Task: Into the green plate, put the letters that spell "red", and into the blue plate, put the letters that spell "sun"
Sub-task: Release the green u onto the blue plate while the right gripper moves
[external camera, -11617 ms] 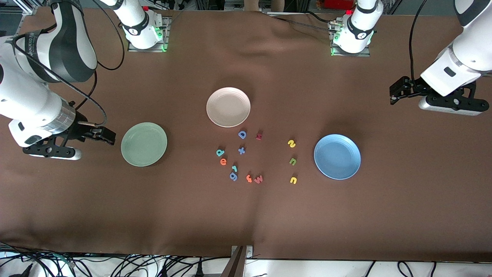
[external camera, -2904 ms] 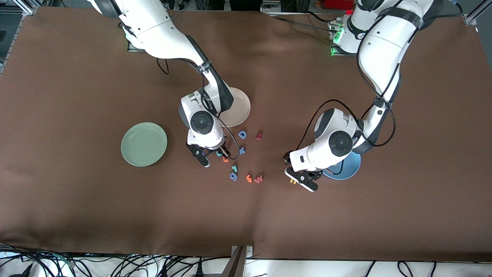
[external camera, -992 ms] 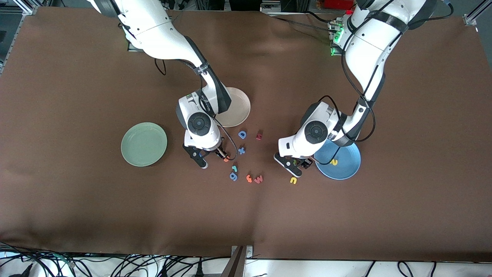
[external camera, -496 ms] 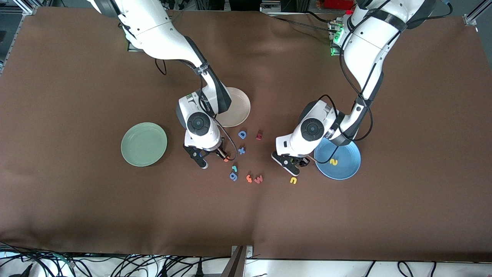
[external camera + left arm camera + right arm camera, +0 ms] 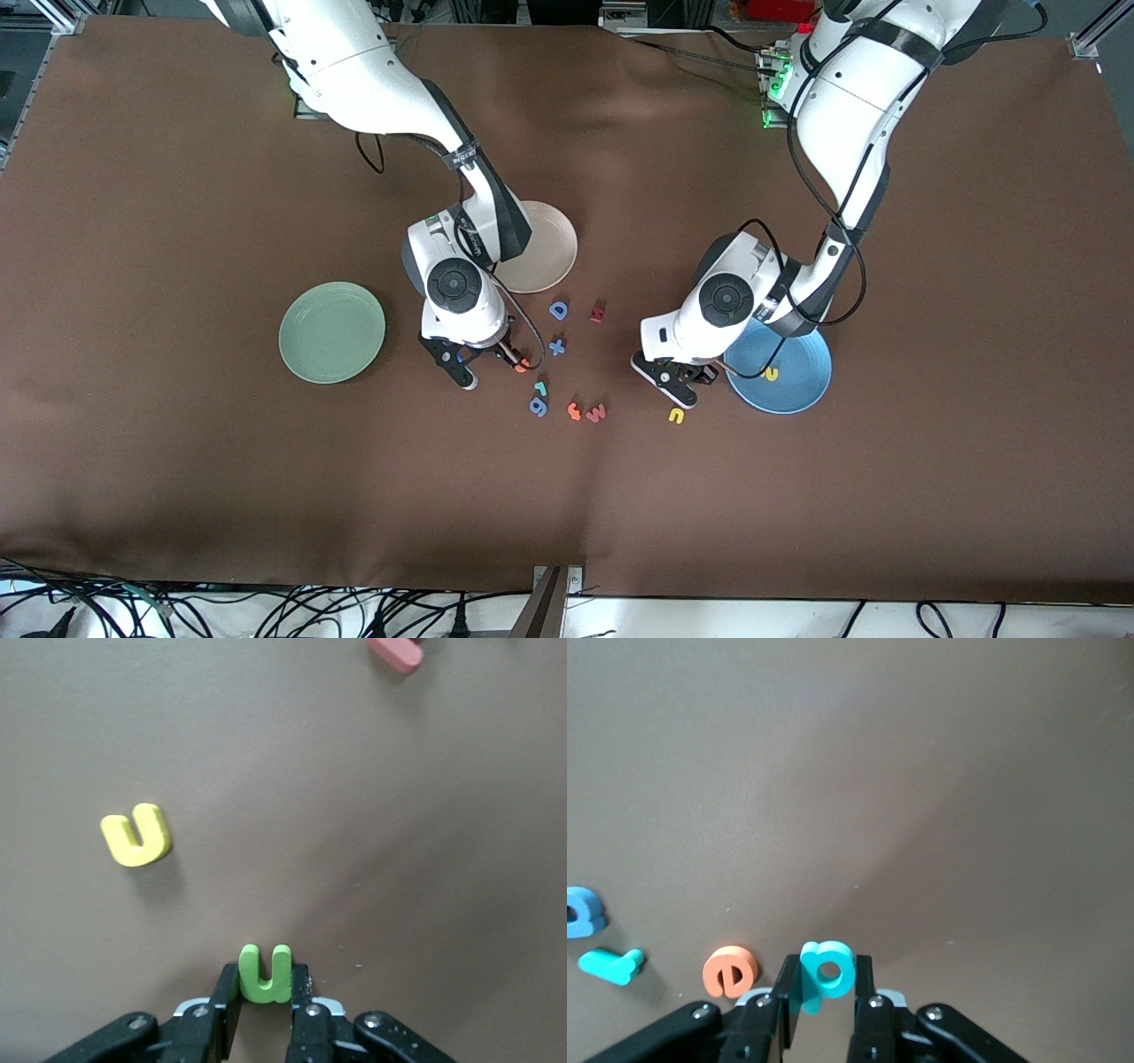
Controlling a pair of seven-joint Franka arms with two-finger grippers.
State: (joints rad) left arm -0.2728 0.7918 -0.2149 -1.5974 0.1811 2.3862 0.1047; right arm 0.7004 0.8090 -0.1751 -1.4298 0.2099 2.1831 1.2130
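My left gripper [image 5: 265,981] is shut on the olive-green "u" [image 5: 265,974], low over the cloth beside the blue plate [image 5: 802,394]. The yellow "s" [image 5: 771,374] lies in that plate. The yellow "n" [image 5: 136,835] lies flat on the cloth, close to the left gripper [image 5: 678,379]. My right gripper [image 5: 824,981] is shut on the teal "d" [image 5: 827,973], which stands tilted between the fingers. The orange "e" [image 5: 730,971] and teal "r" [image 5: 611,964] lie beside it. The green plate [image 5: 332,332] holds nothing and sits toward the right arm's end from the right gripper [image 5: 483,359].
A cream plate [image 5: 549,257] lies partly under the right arm. Other loose letters dot the middle: blue "D" [image 5: 558,309], blue "x" [image 5: 556,346], a dark red letter [image 5: 598,310], blue "g" [image 5: 538,406], orange "f" [image 5: 574,409], red "w" [image 5: 597,412].
Both grippers have closed over the last second, the left on the green "u" and the right on the teal "d". Both arms have shifted a lot since the first picture.
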